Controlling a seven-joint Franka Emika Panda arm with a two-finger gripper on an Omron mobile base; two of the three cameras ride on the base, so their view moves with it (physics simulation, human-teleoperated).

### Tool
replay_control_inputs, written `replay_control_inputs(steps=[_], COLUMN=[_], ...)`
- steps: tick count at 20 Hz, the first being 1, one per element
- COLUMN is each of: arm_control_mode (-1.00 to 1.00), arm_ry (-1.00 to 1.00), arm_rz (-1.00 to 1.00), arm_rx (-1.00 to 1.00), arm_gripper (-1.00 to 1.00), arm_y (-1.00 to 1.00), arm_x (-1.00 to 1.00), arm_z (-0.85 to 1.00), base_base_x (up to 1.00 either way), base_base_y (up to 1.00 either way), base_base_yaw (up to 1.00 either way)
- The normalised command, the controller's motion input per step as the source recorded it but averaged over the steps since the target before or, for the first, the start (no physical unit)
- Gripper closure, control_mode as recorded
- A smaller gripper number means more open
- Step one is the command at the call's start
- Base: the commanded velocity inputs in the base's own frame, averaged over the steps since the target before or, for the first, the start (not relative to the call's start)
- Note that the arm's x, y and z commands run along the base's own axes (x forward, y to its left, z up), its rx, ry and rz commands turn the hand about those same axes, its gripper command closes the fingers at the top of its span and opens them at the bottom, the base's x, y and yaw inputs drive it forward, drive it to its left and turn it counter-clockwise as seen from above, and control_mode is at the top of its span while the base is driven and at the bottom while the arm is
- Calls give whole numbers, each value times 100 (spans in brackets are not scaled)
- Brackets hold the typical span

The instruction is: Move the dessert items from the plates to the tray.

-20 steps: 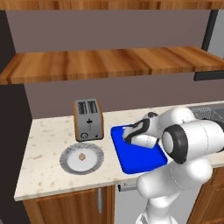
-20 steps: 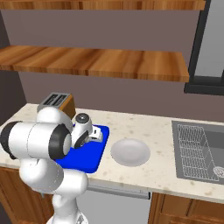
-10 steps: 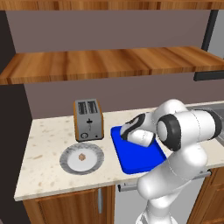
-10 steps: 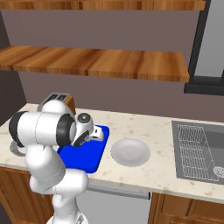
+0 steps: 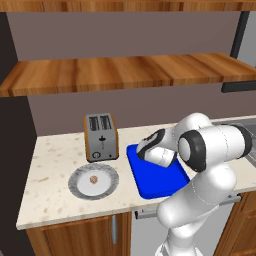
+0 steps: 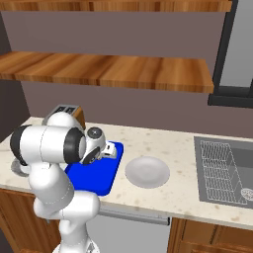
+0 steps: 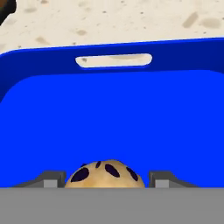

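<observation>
Hand view, bottom centre: the hand (image 7: 107, 180) straddles, grip uncertain, a small, round tan chocolate-chip dessert morsel (image 7: 105, 174) over the bright-blue rectangular tray (image 7: 52, 122); probably light and crumbly, best pinched gently across its sides.

cookie (image 7: 105, 174): lower part cut off | pincer (image 7: 105, 180) tips: mostly hidden

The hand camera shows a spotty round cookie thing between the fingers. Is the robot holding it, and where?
Cannot tell. The cookie-like dessert sits between the gripper's fingertips above the tray, but whether they touch its sides is hidden.
</observation>
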Motion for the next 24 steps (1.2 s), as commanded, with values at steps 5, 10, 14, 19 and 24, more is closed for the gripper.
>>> replay_control_inputs(steps=[5,10,14,19,24], arm_control_mode=[-100,-100,-100,-100,-100], arm_ry=[2,1,0,0,0], arm_rz=[0,0,0,0,0], arm_rx=[0,0,0,0,0], arm_gripper=[-100,-100,-100,-100,-100], arm_y=[0,0,0,0,6], arm_x=[0,0,-5,-21,-40], arm_z=[2,17,46,50,50], base_base_x=[0,0,0,0,0], base_base_y=[0,0,0,0,0], base_base_yaw=[0,0,0,0,0])
